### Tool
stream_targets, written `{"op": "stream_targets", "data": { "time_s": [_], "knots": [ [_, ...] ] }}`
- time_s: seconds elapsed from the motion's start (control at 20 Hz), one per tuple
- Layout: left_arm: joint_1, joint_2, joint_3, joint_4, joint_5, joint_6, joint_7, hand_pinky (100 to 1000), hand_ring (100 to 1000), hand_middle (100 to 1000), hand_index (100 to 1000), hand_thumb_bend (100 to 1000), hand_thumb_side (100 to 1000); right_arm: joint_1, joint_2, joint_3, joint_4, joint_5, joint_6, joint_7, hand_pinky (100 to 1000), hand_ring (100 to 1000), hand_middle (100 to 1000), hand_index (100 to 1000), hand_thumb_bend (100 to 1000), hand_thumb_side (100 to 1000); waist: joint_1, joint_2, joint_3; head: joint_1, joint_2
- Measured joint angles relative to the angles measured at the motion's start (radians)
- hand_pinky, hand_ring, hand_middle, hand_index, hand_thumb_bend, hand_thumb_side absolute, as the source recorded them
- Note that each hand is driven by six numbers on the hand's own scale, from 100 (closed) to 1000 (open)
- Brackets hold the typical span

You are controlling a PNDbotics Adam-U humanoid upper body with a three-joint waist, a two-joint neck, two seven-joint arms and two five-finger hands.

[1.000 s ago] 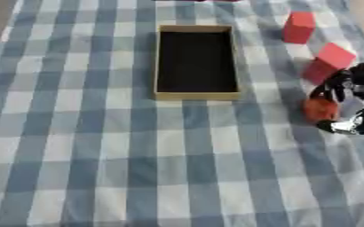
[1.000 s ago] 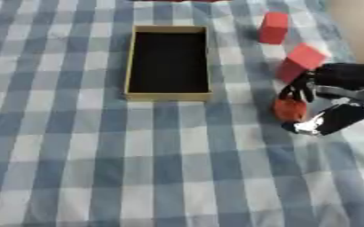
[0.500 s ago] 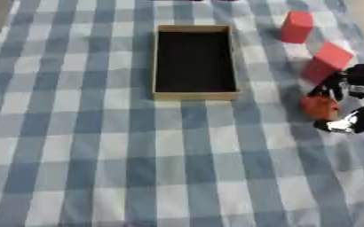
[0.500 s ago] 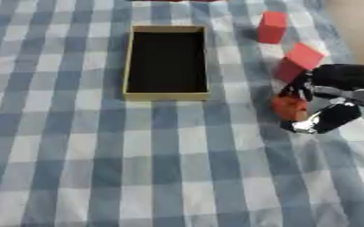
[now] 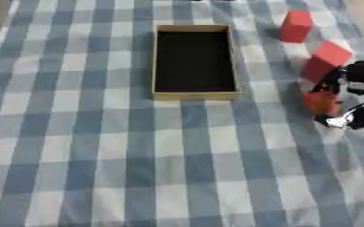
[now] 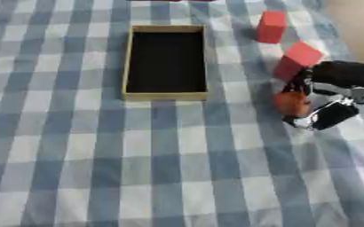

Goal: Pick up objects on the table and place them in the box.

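At the right edge of the checked surface (image 6: 76, 159), the right robot hand (image 6: 329, 95) curls round an orange object (image 6: 292, 103) beside a red block (image 6: 296, 60).

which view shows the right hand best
The right eye view: the whole right hand shows, curled round the small orange-red object. In the left eye view the picture's right edge cuts part of the hand off.

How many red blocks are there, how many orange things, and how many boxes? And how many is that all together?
Red blocks: 2, one at the far end of the table, one tilted near the right hand
Orange things: 1, a small rounded one in the right hand
Boxes: 1, an open, empty box
Total: 4
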Motion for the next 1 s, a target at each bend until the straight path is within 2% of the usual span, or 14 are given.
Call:
{"op": "stream_targets", "data": {
  "time_s": [0.1, 0.15, 0.2, 0.25, 0.5, 1.0],
  "knots": [
    [0.000, 0.000, 0.000, 0.000, 0.000, -0.001, -0.003, 700, 777, 637, 645, 100, 561, -0.001, 0.001, 0.000, 0.008, 0.011, 0.005, -0.024, 329, 621, 602, 734, 241, 364, 0.001, 0.001, 0.004, -0.001, 0.000],
    [0.000, 0.000, 0.000, 0.000, 0.000, -0.001, -0.005, 700, 777, 637, 645, 100, 561, -0.001, 0.001, 0.000, 0.012, 0.014, 0.006, -0.034, 329, 621, 601, 733, 240, 346, 0.001, 0.001, 0.004, -0.002, 0.000],
    [0.000, 0.000, 0.000, 0.000, 0.000, -0.002, -0.006, 700, 776, 636, 644, 100, 560, -0.001, 0.002, 0.000, 0.016, 0.015, 0.007, -0.043, 319, 618, 599, 727, 211, 272, 0.001, 0.001, 0.004, -0.002, 0.000],
    [0.000, 0.000, 0.000, 0.000, 0.000, -0.003, -0.007, 700, 776, 636, 644, 100, 560, -0.002, 0.002, 0.000, 0.018, 0.015, 0.007, -0.049, 317, 618, 600, 728, 207, 250, 0.002, 0.001, 0.004, -0.003, 0.000],
    [0.000, 0.000, 0.000, 0.000, 0.000, -0.005, -0.017, 699, 776, 635, 643, 100, 556, -0.004, 0.003, 0.000, 0.028, -0.008, 0.014, -0.059, 280, 600, 603, 719, 100, 246, 0.003, 0.001, 0.004, -0.004, 0.000],
    [0.000, -0.001, 0.000, 0.000, 0.000, -0.009, -0.033, 701, 777, 637, 642, 100, 558, -0.003, 0.004, 0.004, 0.001, -0.128, 0.040, -0.008, 254, 590, 616, 711, 100, 196, 0.003, 0.002, 0.003, -0.004, 0.000]
  ]
}}
